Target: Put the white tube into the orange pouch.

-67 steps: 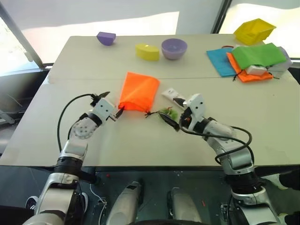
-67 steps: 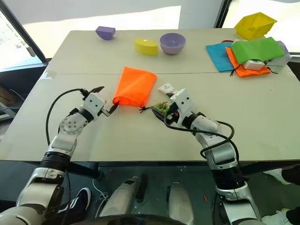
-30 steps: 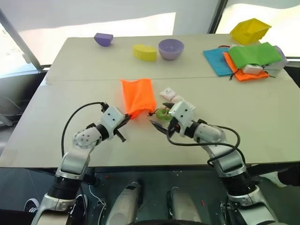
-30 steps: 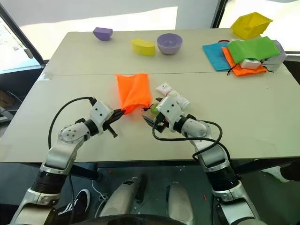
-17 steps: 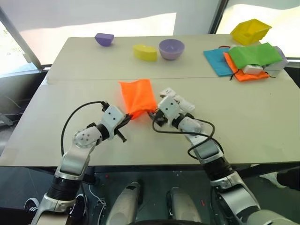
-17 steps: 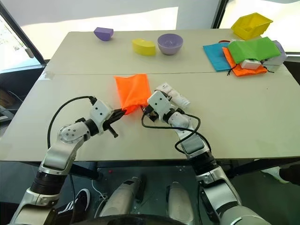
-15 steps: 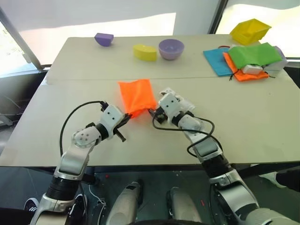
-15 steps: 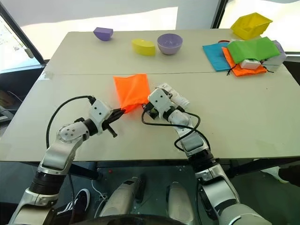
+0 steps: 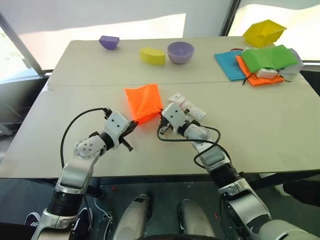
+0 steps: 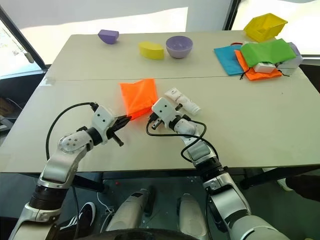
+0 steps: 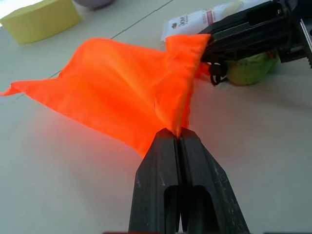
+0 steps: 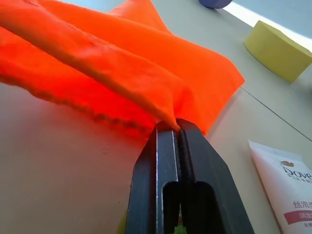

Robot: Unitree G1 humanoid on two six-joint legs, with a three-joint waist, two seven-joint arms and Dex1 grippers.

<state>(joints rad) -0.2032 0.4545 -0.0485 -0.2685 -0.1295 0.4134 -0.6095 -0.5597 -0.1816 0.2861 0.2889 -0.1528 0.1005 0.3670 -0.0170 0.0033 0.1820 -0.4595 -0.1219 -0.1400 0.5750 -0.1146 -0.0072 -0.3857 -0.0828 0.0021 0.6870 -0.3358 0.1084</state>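
Note:
The orange pouch (image 9: 144,101) lies near the middle of the table, its near edge raised and stretched between both grippers. My left gripper (image 11: 176,133) is shut on the pouch's near left corner (image 9: 134,122). My right gripper (image 12: 175,125) is shut on the pouch's mouth edge at the near right (image 10: 151,115). The white tube (image 9: 187,106) lies flat on the table just right of the pouch, beyond my right hand. A green roundish object (image 11: 248,68) rests by the right gripper.
A purple bowl (image 9: 180,51), a yellow block (image 9: 152,55) and a purple block (image 9: 109,41) stand along the far side. A stack of blue, orange and green cloths (image 9: 265,62) and a yellow bin (image 9: 264,32) sit at the far right.
My right gripper has moved forward and left to the pouch's mouth and shut on its edge. The left gripper has shut on the pouch corner.

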